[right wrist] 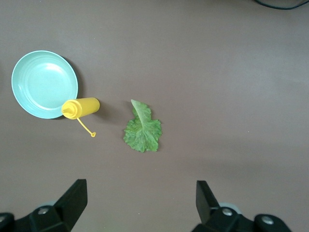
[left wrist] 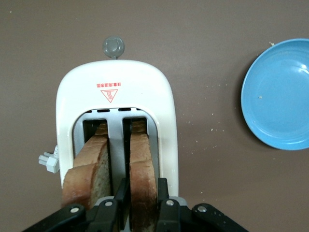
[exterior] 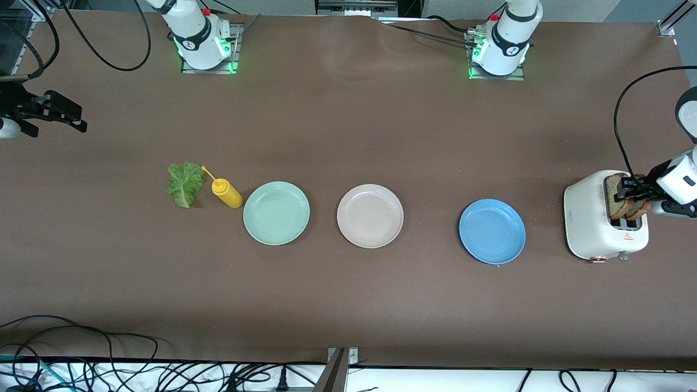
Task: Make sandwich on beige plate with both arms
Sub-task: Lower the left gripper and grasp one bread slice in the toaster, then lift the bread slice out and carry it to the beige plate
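We draw the bread slice (left wrist: 143,179) straight up out of the toaster (exterior: 591,223) slot, keeping it vertical so it clears the slot walls. At the right edge of the front frame, the left claw (left wrist: 142,205) is closing on that slice, its fingers flanking the crust; the second slice (left wrist: 89,169) stands in the adjacent slot. The beige plate (exterior: 370,215) lies bare at frame centre. At the upper left, the right claw (exterior: 54,111) waits, released, left of the lettuce leaf (right wrist: 142,128).
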